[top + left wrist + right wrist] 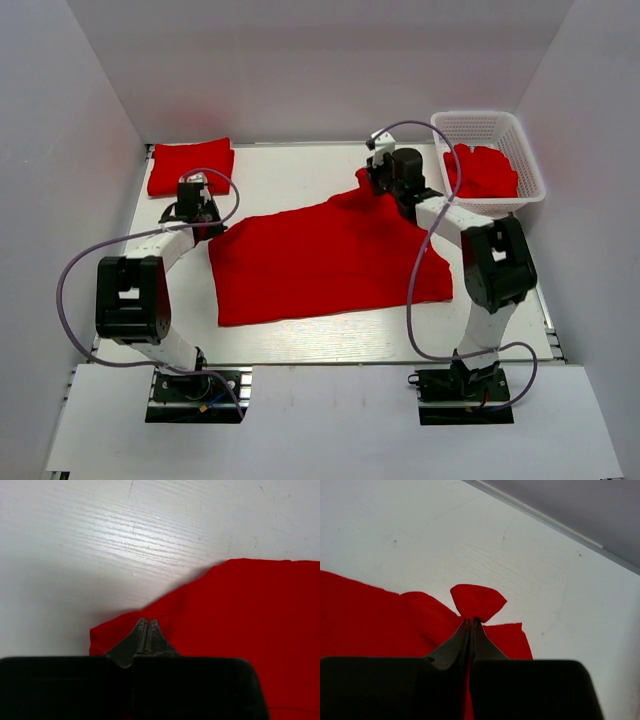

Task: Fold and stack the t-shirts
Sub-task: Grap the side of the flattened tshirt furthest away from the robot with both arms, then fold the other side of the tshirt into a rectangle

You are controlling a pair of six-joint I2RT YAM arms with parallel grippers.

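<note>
White table (300, 175) holds spread t-shirt (320, 265), both jaws pinching its edge; folded t-shirt (190, 168), basket (487, 128) behind

Red spread t-shirt (330, 262) lying at centre, folded t-shirt (190, 167) far left, crumpled t-shirt (482, 170) inside basket (495, 204).

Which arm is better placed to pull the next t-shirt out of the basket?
Right. The right gripper sits just beside the white basket holding a red t-shirt; the left gripper is far off, by the folded t-shirt. Both are shut on the spread t-shirt, so release first.
</note>
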